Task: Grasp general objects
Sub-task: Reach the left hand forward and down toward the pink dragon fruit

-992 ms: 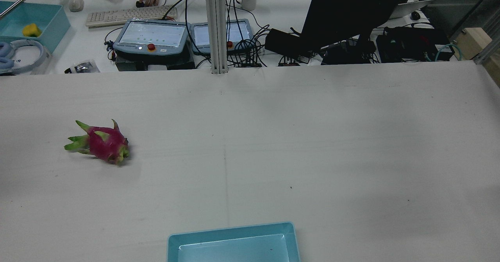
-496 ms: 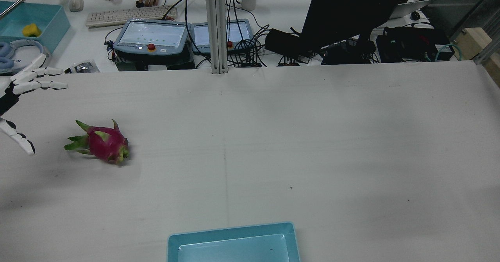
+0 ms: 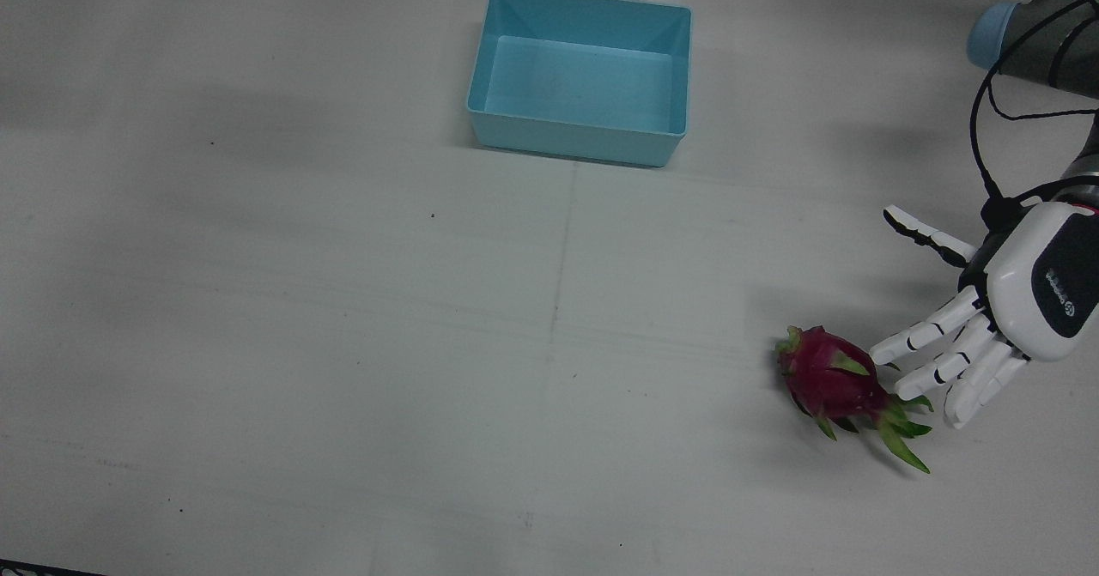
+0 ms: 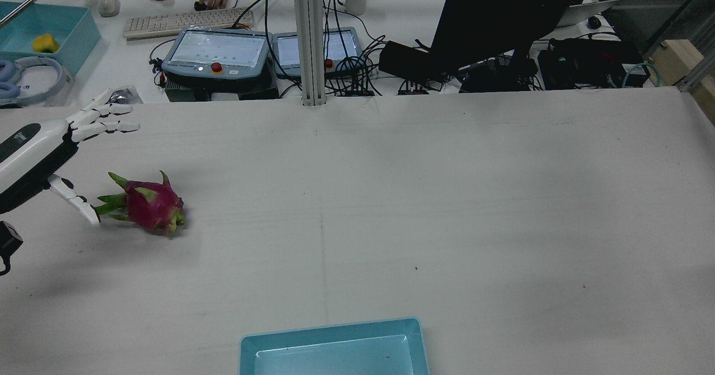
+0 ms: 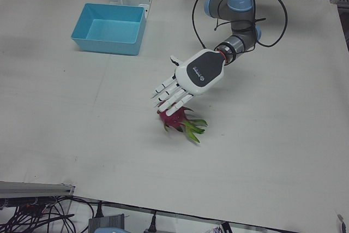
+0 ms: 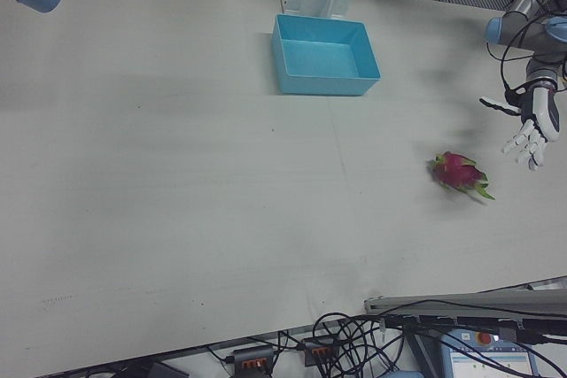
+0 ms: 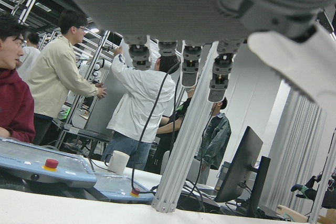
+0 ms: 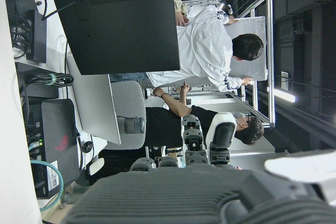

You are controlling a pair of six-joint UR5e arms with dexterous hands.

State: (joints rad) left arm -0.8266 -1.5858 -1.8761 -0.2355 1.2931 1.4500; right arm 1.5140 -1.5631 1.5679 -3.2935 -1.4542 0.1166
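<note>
Left hand [image 3: 987,327] spread open beside dragon fruit [image 3: 834,383], holding nothing; contact unclear. Right hand [image 8: 205,145] seen only by own camera, open, holding nothing visible.

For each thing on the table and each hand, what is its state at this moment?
dragon fruit: lying on its side on the table, not held.
blue bin: upright, empty.
left hand: open, fingers spread, beside the fruit's leafy end; contact cannot be told.
right hand: only its own camera shows it, fingers extended, holding nothing visible.
</note>
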